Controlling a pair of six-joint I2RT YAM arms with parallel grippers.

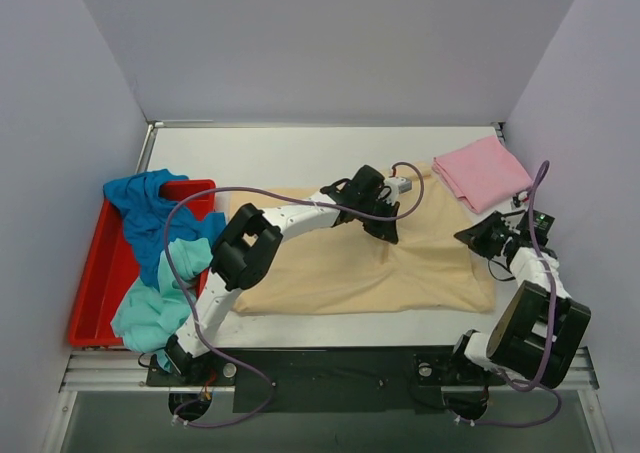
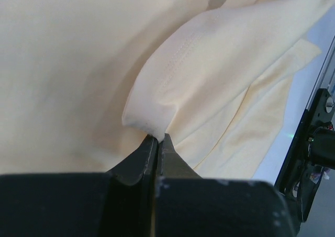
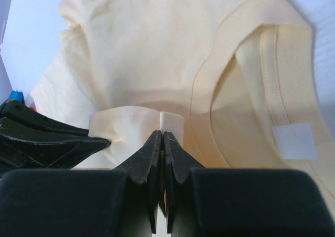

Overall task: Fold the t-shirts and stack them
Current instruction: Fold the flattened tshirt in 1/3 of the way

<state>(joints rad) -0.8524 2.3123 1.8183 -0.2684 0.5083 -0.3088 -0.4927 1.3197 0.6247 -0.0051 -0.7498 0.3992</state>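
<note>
The pale beige t-shirt (image 1: 330, 268) lies spread across the middle of the table. My left gripper (image 1: 385, 228) is shut on a raised fold of it, seen pinched at the fingertips in the left wrist view (image 2: 157, 136). My right gripper (image 1: 470, 236) is at the shirt's right edge, shut on a small fold of beige cloth (image 3: 163, 132) next to the collar and its white label (image 3: 294, 141). The pink t-shirt (image 1: 482, 170) lies folded at the back right. The bright blue t-shirt (image 1: 150, 208) and the light teal t-shirt (image 1: 160, 293) lie crumpled on the left.
A red plastic tray (image 1: 100, 283) at the left edge holds the blue and teal shirts, which spill over its rim. Purple cables loop over the left arm. Grey walls close in on three sides. A metal rail runs along the table's near edge.
</note>
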